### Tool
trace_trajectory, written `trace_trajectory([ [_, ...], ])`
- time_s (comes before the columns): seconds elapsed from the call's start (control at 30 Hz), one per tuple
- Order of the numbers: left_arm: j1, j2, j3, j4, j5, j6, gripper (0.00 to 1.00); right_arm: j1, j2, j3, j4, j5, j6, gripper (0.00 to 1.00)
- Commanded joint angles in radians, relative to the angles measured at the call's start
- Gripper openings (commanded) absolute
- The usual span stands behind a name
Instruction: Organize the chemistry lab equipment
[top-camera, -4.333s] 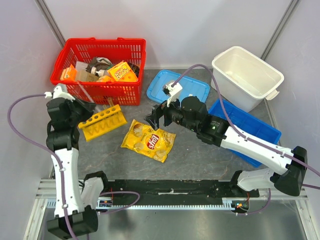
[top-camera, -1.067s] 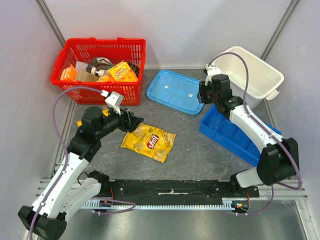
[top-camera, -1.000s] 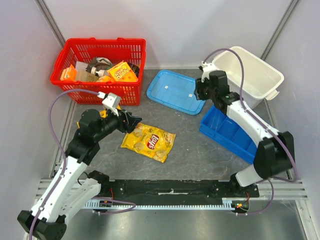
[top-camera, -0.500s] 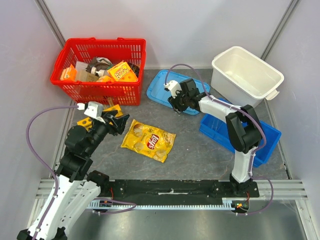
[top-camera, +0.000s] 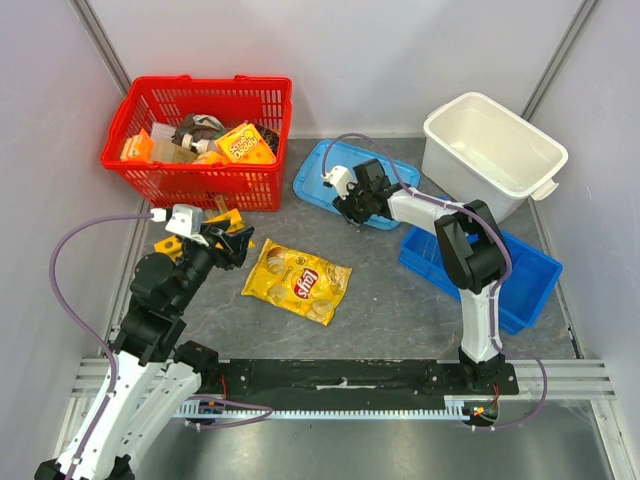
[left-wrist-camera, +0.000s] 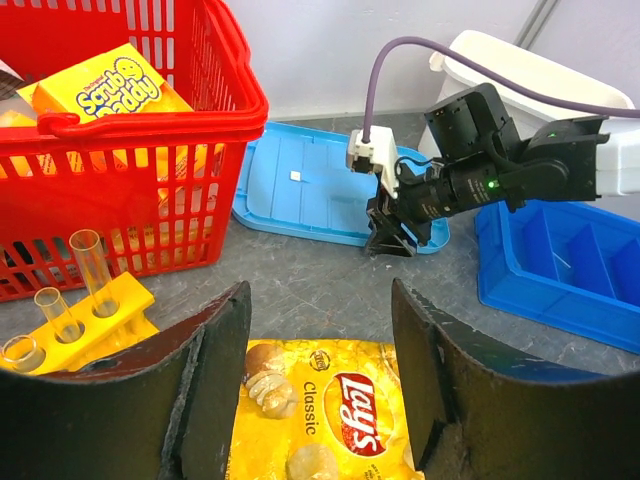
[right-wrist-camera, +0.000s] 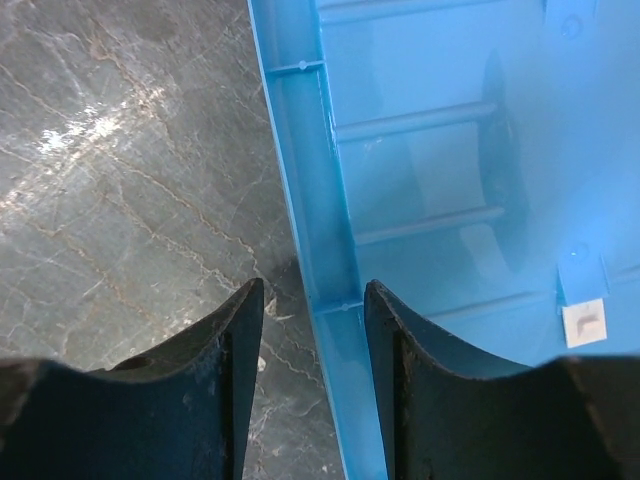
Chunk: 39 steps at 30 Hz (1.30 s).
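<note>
A yellow test tube rack (left-wrist-camera: 78, 322) with clear tubes lies on the table just in front of the red basket (left-wrist-camera: 150, 120); from above, the rack (top-camera: 227, 217) is mostly hidden under my left arm. My left gripper (top-camera: 243, 246) is open with nothing between its jaws, and points toward a Lay's chips bag (left-wrist-camera: 322, 420). My right gripper (right-wrist-camera: 315, 288) is open and straddles the front rim of the light blue lid (right-wrist-camera: 320, 230), one finger over the table and one over the lid. From above, the right gripper (top-camera: 352, 208) sits at the lid's (top-camera: 370, 178) near edge.
The chips bag (top-camera: 297, 282) lies mid-table. A divided blue bin (top-camera: 515, 270) sits at the right and a white tub (top-camera: 495, 150) behind it. The red basket (top-camera: 200, 140) at the back left holds snack boxes and other items. Grey walls close in both sides.
My right arm came down to the blue lid's front edge. My left arm moved a little to the right, toward the chips bag.
</note>
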Motion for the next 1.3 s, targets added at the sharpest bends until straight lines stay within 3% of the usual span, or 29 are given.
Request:
trace_trajectory([
  [0.0,-0.006,-0.007,-0.006,0.039,-0.028,0.039,0.64,0.015,0.048,0.055,0.011,0.042,-0.054,0.5],
  [0.27,-0.005,0.0,-0.006,0.042,-0.028,0.039,0.6,0.065,0.067,0.033,0.034,0.11,-0.105,0.39],
  [0.43,-0.005,0.047,0.049,-0.013,-0.037,0.013,0.58,0.073,0.059,0.035,0.066,0.097,-0.096,0.22],
  [0.67,-0.006,0.093,0.151,-0.118,-0.078,-0.17,0.58,0.079,0.036,-0.011,0.148,0.062,-0.125,0.0],
  [0.97,-0.006,0.188,0.266,-0.258,-0.046,-0.262,0.58,0.082,-0.125,-0.149,0.396,0.094,-0.087,0.0],
  [1.27,-0.006,0.291,0.338,-0.335,-0.07,-0.276,0.58,0.081,-0.232,-0.194,0.487,0.114,-0.029,0.0],
])
